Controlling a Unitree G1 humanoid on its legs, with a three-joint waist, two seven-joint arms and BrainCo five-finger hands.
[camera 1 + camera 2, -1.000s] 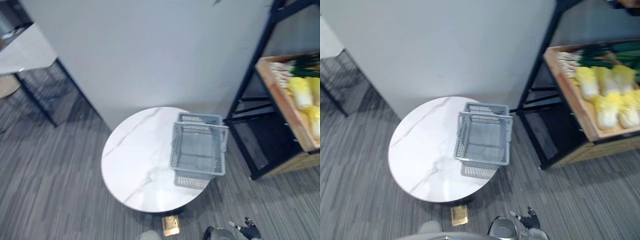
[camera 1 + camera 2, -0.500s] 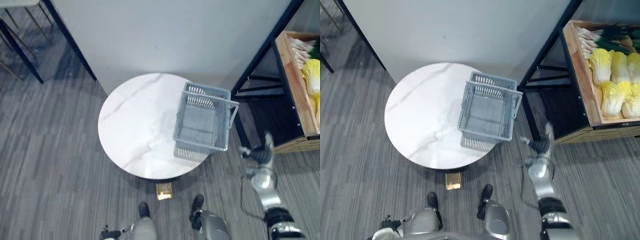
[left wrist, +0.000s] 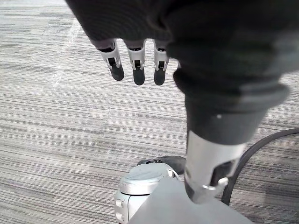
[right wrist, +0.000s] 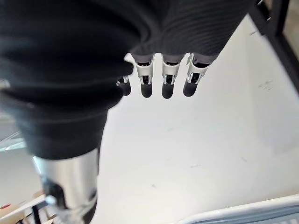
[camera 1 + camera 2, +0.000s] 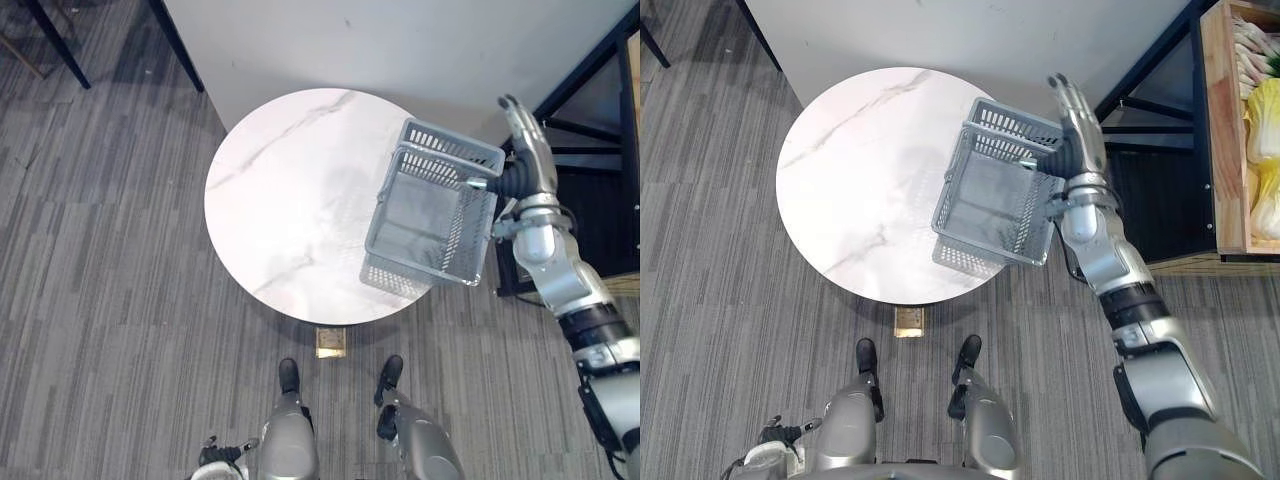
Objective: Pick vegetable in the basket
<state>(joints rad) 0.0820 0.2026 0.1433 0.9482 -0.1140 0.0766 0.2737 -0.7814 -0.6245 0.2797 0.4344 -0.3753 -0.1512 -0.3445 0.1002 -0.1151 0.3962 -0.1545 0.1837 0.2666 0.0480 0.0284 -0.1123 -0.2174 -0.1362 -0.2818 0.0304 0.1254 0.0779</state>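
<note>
Right hand (image 5: pixel 1081 125) of the humanoid is raised just beside the far right corner of the basket, its fingers (image 4: pixel 168 79) straight and spread a little, with nothing in its grasp; whether it touches the rim cannot be told. Pale yellow cabbages (image 5: pixel 1263 105), the vegetables of the task, lie well apart from the hand in a wooden crate (image 5: pixel 1226 150) at the right edge of the scene, with a bunch of white-stalked greens (image 5: pixel 1252 45) at the crate's far end. The crate sits in a black shelf frame (image 5: pixel 1160 75) that stands to the right of the table. The grey mesh basket (image 5: pixel 450 148) holds nothing and stands on the right side of a round white marble-patterned table (image 5: pixel 290 190), its near end reaching out past the table's edge. Behind the table rises a plain white wall (image 5: pixel 400 40), and grey striped carpet (image 5: pixel 100 300) covers the floor around it. A small brass-coloured plate (image 5: pixel 330 344) lies on the carpet at the table's near side, any marking on it too small to read. The left hand (image 3: pixel 134 60) hangs low at the robot's side over the carpet, fingers relaxed and holding nothing.
</note>
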